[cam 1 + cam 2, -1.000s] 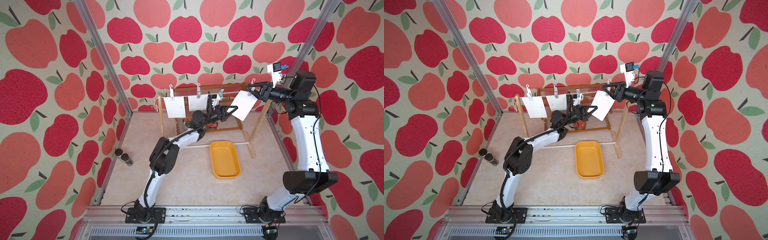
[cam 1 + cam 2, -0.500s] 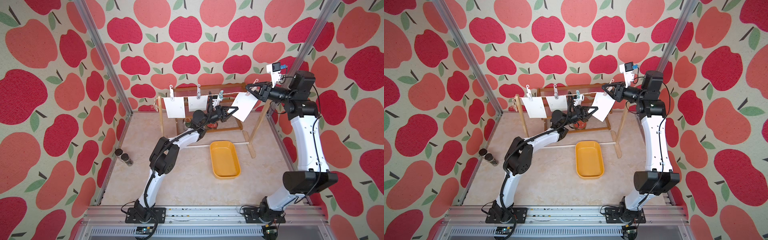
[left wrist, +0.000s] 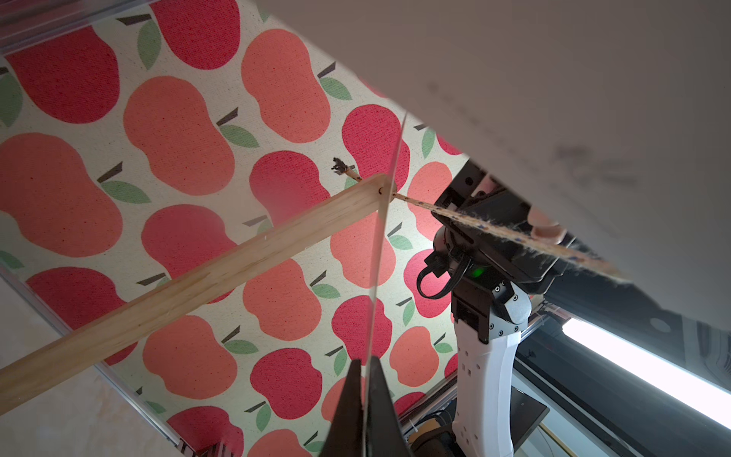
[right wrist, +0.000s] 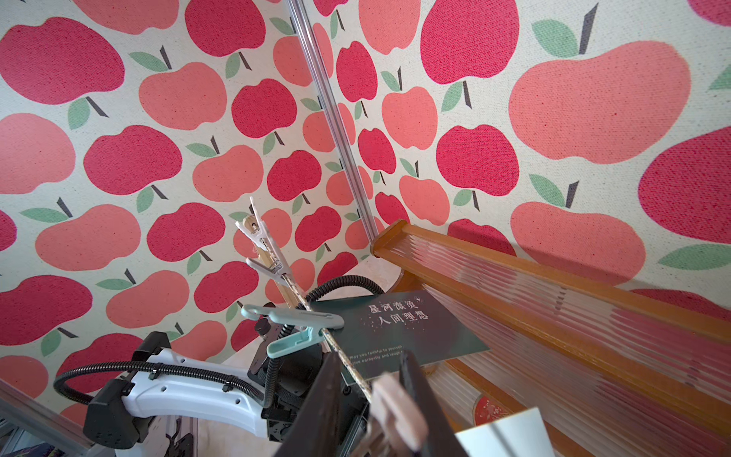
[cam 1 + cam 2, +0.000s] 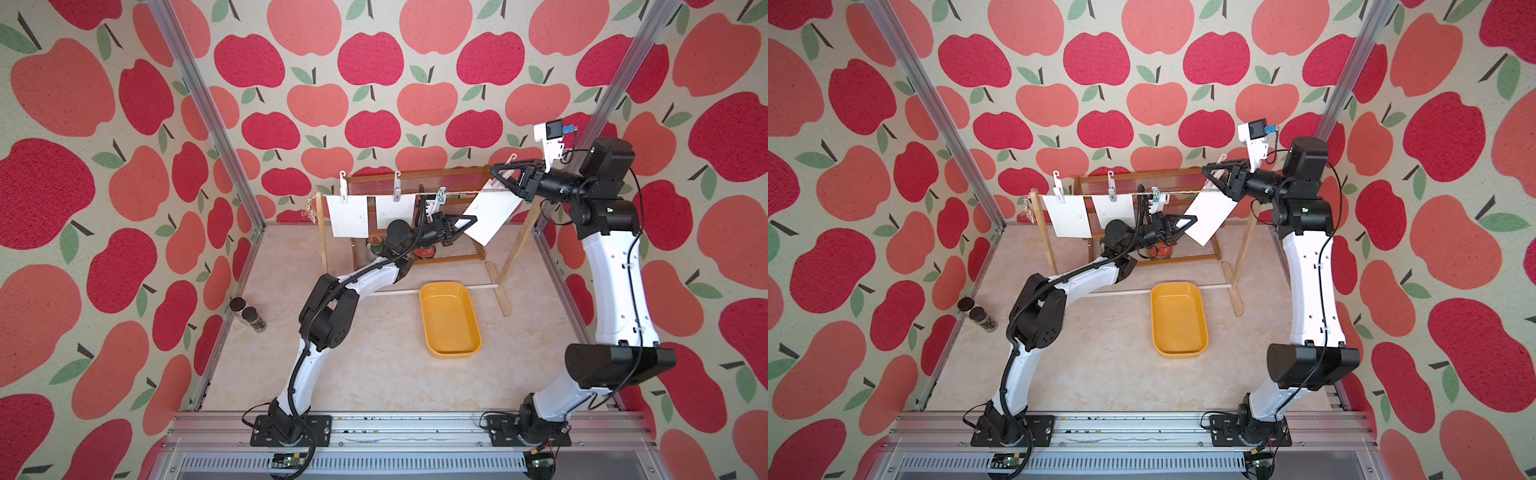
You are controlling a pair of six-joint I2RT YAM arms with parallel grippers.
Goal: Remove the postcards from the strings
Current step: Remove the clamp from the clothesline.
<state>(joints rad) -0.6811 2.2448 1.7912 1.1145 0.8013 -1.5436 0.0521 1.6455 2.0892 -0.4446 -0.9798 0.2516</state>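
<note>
The string spans two wooden posts. Two white postcards hang from it on white clothespins. A third postcard hangs tilted. My left gripper is shut on its lower left edge, and the card's edge runs from between the jaws in the left wrist view. My right gripper is at the string, its fingers shut on the pink clothespin that pins that card. A teal clothespin sits on the string just beyond.
A yellow tray lies on the floor in front of the line. A wooden rack stands behind it, and two dark jars are by the left wall. Beside the teal clothespin shows a dark green card face; whose it is I cannot tell.
Both arms and the tilted postcard stay almost where they were. The right jaws have drawn slightly closer on the pink clothespin.
</note>
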